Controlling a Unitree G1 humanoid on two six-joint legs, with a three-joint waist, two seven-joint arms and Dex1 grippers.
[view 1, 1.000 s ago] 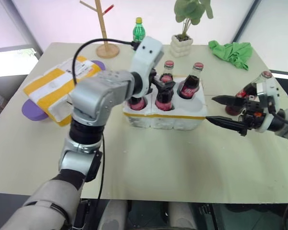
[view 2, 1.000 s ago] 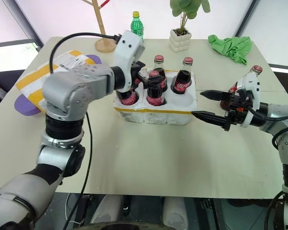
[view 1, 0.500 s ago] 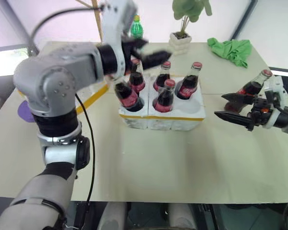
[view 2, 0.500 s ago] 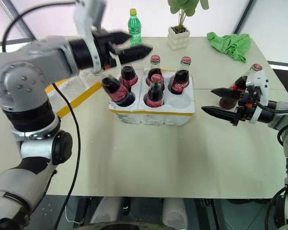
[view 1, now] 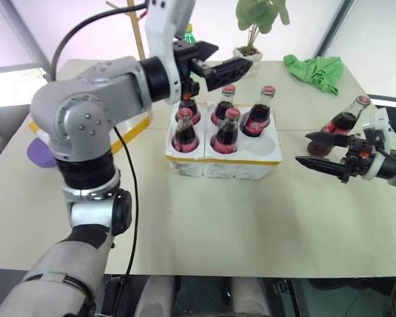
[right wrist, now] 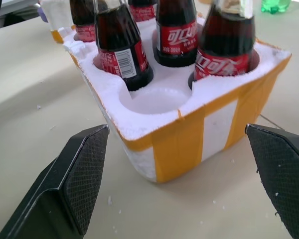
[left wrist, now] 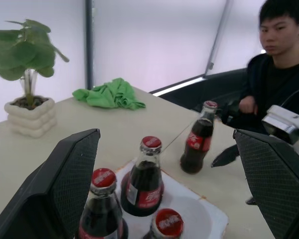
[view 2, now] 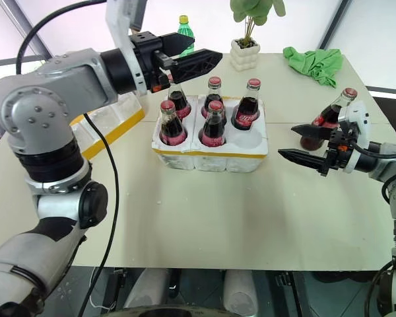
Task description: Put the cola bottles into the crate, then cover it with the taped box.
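Both grippers, left (view 2: 198, 58) and right (view 2: 302, 143), gape empty; sixth bottle (view 2: 329, 119) stands at the crate's (view 2: 211, 156) three o'clock.

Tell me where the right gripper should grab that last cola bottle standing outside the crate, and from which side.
Grip the loose cola bottle around its labelled body, below the narrowing neck. It stands on the table just behind the open right gripper, so probably come in level from the right side.

Glossy glass cola bottles (view 2: 212, 123); rough matt styrofoam crate (view 2: 211, 156); crumpled green cloth (view 2: 319, 61)
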